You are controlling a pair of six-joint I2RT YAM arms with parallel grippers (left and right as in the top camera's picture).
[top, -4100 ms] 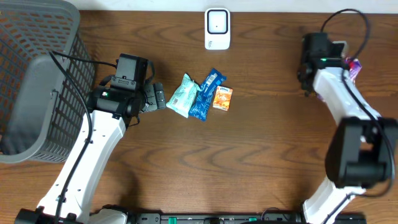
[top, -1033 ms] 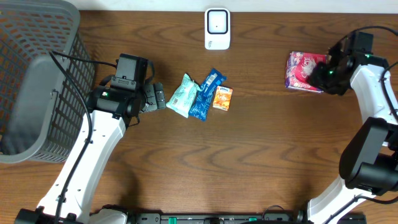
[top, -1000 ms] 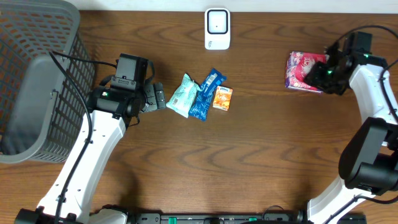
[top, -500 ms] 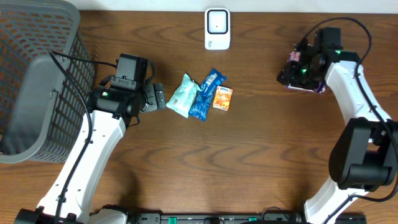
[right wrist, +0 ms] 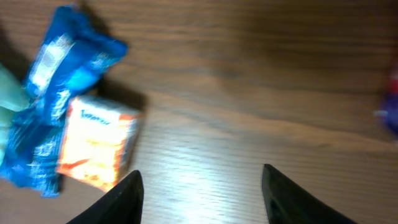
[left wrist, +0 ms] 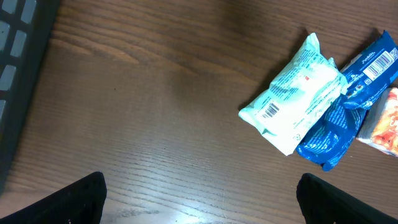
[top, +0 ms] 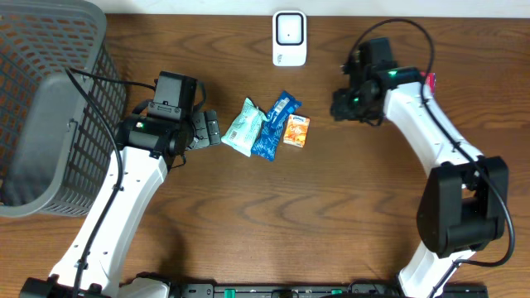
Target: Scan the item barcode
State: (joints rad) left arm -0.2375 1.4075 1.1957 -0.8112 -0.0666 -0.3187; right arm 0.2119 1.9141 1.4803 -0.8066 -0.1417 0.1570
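Overhead: a mint-green plastic pouch (top: 243,127), blue wrapper (top: 275,124) and small orange carton (top: 296,131) lie touching on the wooden desk (top: 248,215), a white scanner (top: 289,37) beyond. A grey mesh basket (top: 83,50) is cut off at left.
Left wrist: left claw (left wrist: 202,205) spread wide, empty; barcodes show on pouch and wrapper.
Right wrist, blurred: right claw (right wrist: 202,199) parted, empty, near the carton.

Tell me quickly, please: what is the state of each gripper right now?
Left gripper: open, holding nothing.
Right gripper: open, nothing between its fingers.
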